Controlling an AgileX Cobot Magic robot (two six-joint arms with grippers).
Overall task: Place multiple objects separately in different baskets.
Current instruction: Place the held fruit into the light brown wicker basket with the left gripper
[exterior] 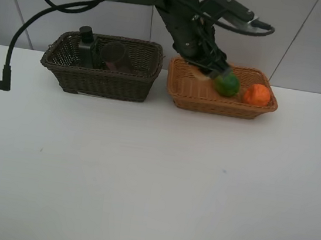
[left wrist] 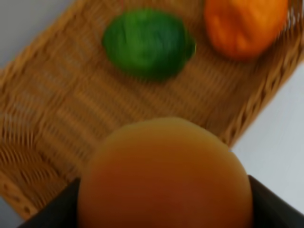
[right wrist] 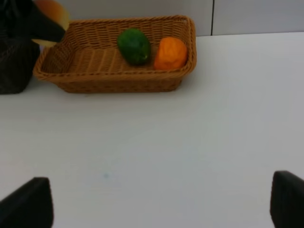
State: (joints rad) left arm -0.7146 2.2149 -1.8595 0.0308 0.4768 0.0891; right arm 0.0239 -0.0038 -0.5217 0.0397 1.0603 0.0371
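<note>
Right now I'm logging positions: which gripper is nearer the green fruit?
Left. The left gripper holds the peach just beside the green fruit; the right gripper hangs apart over bare table.

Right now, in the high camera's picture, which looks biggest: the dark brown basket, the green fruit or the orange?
1. Dark brown woven basket, clearly largest.
2. Round orange and green oval fruit: they look about alike, so no ranking.

Both baskets are rough woven wicker: the dark brown basket point(exterior: 102, 68) and the light orange-brown basket point(exterior: 220, 95). The counter point(exterior: 153, 178) looks smooth, matt white. The peach point(left wrist: 164, 175) has soft matt skin.
</note>
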